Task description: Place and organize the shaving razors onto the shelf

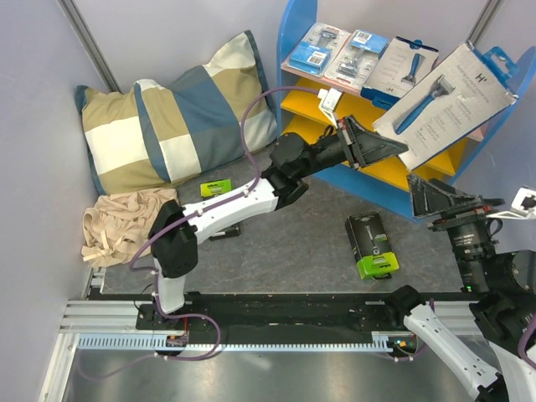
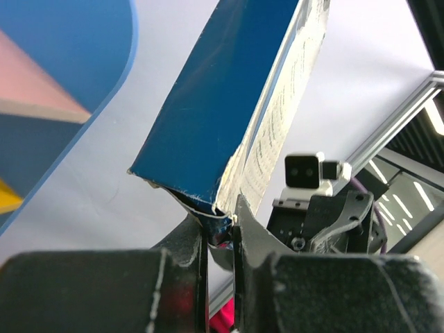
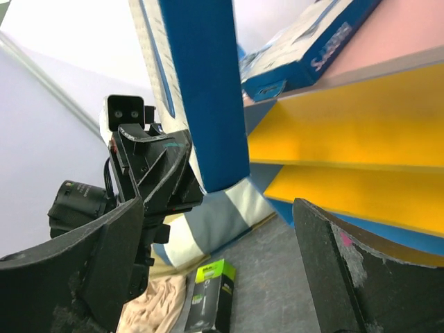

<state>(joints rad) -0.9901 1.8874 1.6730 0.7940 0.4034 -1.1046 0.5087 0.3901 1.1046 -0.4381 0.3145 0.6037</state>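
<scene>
My left gripper (image 1: pixel 378 144) is shut on the lower corner of a flat white razor box (image 1: pixel 444 92) and holds it tilted in the air in front of the shelf (image 1: pixel 295 33). In the left wrist view the jaws (image 2: pixel 220 220) pinch the box's blue edge (image 2: pixel 208 118). Two clear blister packs (image 1: pixel 316 46) (image 1: pixel 358 54) and a second white box (image 1: pixel 406 65) lie on the pink top board. One black-and-lime box (image 1: pixel 371 244) lies on the mat; another (image 1: pixel 216 188) lies by the pillow. My right gripper (image 1: pixel 444 199) is open and empty (image 3: pixel 218 208), just below the held box (image 3: pixel 201 90).
A checked pillow (image 1: pixel 167 126) leans at the back left, with a beige cloth (image 1: pixel 117 226) in front of it. The yellow lower boards (image 3: pixel 347 125) show nothing on them. A grey wall and metal posts close in the back. The left arm stretches across the mat.
</scene>
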